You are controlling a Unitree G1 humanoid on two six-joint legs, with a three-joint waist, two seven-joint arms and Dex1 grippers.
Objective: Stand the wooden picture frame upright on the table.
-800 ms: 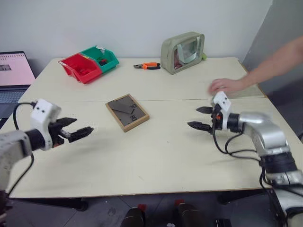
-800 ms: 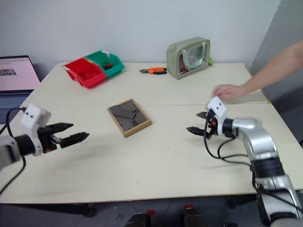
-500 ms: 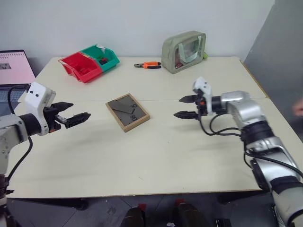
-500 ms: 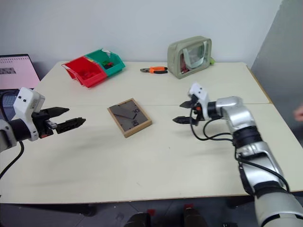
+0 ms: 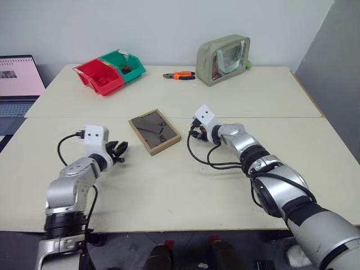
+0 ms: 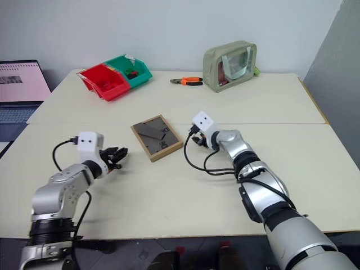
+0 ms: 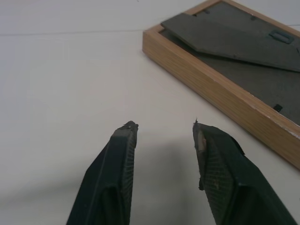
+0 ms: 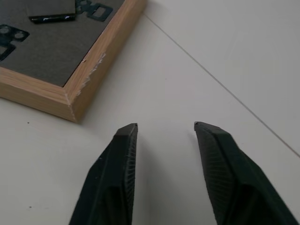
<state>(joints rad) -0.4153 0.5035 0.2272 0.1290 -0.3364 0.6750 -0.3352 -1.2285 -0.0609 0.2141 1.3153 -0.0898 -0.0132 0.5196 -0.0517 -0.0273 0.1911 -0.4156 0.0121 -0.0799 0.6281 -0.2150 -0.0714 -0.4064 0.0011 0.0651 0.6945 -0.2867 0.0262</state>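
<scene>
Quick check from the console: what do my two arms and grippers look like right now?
Both arms are silver-grey metal with black joint bands. Each wrist carries a white camera box and a looping black cable. The left gripper and right gripper each have two tapered black fingers with crosshatch-textured pads.

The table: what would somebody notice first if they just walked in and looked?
Probably the wooden picture frame lying face down in the middle of the table, dark back up. The left claw and right claw sit open on either side of it, not touching. At the far edge, the bright red and green bins catch the eye, with the olive-green pouch to their right.
</scene>
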